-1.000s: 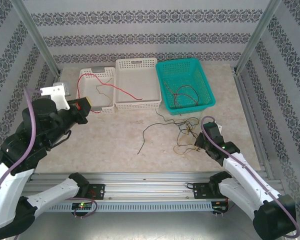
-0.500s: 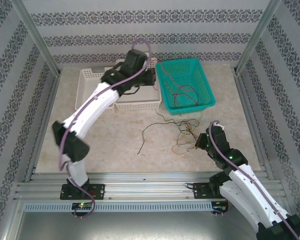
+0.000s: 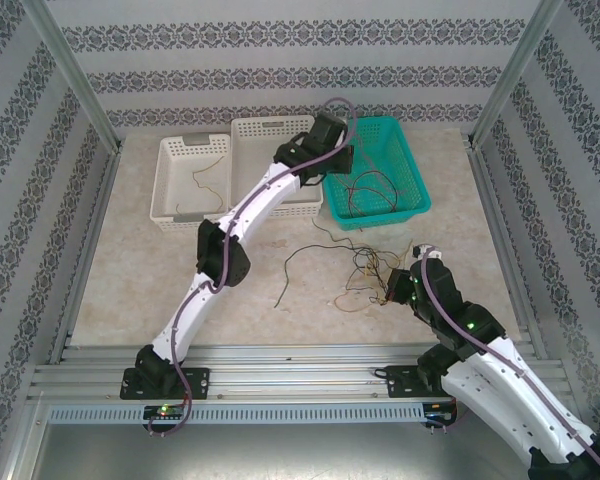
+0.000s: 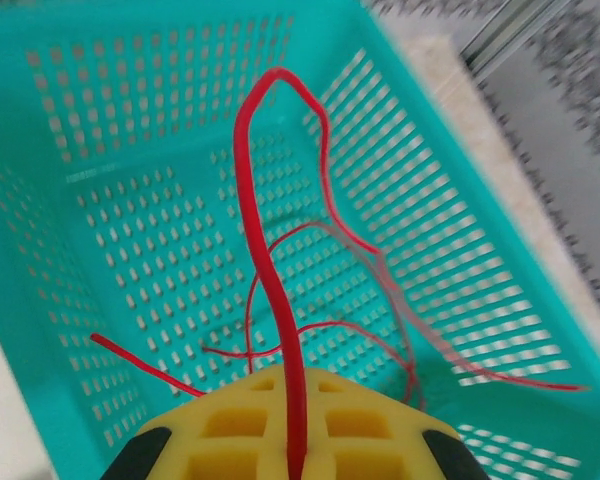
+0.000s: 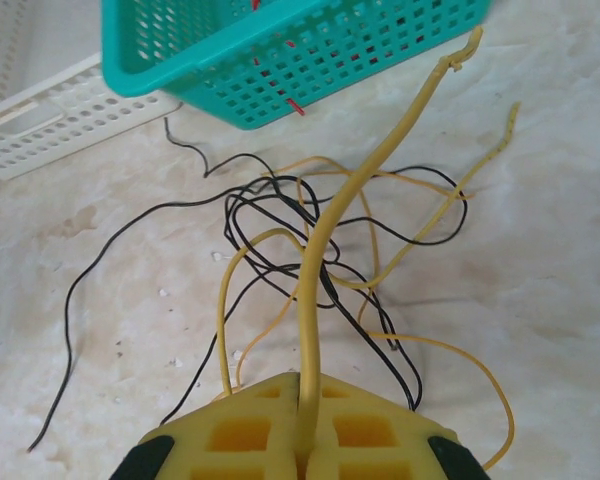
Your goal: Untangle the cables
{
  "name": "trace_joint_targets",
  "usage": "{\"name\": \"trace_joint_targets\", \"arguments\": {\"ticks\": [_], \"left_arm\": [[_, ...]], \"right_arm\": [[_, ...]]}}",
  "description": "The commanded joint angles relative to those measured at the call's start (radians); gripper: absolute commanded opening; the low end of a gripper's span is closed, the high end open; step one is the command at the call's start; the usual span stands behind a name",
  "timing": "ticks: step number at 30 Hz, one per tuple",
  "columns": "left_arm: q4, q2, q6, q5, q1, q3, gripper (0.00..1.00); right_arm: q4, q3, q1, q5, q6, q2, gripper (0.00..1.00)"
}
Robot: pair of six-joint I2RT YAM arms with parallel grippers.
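The teal basket [image 4: 140, 110] is smooth, slightly glossy plastic. The two white baskets [image 3: 175, 216] are duller plastic. The red cable [image 4: 270, 270], yellow cable [image 5: 325, 260] and black cable [image 5: 110, 240] have smooth plastic sheathing. The left tool [image 4: 296, 430] and right tool [image 5: 302, 430] carry matt yellow faces, foam- or rubber-like, with square hollows. The table [image 3: 130, 270] looks like matt, mottled beige stone. The frame rails [image 3: 300, 365] are brushed metal.

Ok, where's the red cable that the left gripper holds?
In the left wrist view the red cable is pinched in the left gripper, above the teal basket, which stands at the table's far side, right of the white basket.
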Motion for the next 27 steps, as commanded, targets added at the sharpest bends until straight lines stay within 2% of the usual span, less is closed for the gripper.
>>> {"name": "trace_joint_targets", "arguments": {"ticks": [1,3,5,6,8,11,12,13,14,17,23,27], "left_arm": [[0.033,0.038,-0.018,-0.004,-0.011,0.022,0.0],[0.033,0.052,-0.023,-0.001,-0.013,0.022,0.06],[0.034,0.052,-0.018,0.0,-0.017,0.022,0.31],[0.034,0.049,-0.018,0.008,-0.017,0.021,0.41],[0.035,0.022,-0.006,0.011,-0.024,0.024,0.51],[0.032,-0.055,0.022,0.031,-0.038,0.023,0.84],[0.022,-0.089,0.03,0.035,-0.044,0.02,0.93],[0.016,-0.12,0.038,0.047,-0.049,0.013,0.97],[0.012,-0.159,0.046,0.055,-0.055,-0.005,1.0],[0.028,-0.275,0.073,0.054,-0.079,-0.091,1.0],[0.11,-0.524,0.041,0.063,-0.117,-0.344,1.0],[0.368,-0.838,0.011,0.034,-0.168,-0.867,1.0]], "right_arm": [[-0.018,0.042,0.029,0.029,0.0,-0.031,0.0],[-0.026,0.047,0.039,0.04,-0.003,-0.033,0.0],[-0.032,0.047,0.043,0.05,-0.004,-0.03,0.0],[-0.032,0.047,0.044,0.055,-0.001,-0.028,0.0],[-0.034,0.051,0.045,0.064,0.001,-0.017,0.0],[-0.028,0.063,0.045,0.062,0.003,-0.011,0.0],[-0.025,0.067,0.045,0.063,0.002,-0.016,0.0],[-0.022,0.07,0.045,0.066,-0.001,-0.019,0.0],[-0.019,0.074,0.044,0.072,-0.005,-0.021,0.0],[-0.012,0.084,0.043,0.074,-0.009,-0.017,0.0],[-0.001,0.108,0.04,0.064,-0.011,0.005,0.0],[0.0,0.135,0.029,0.055,-0.022,-0.004,0.0]]}}
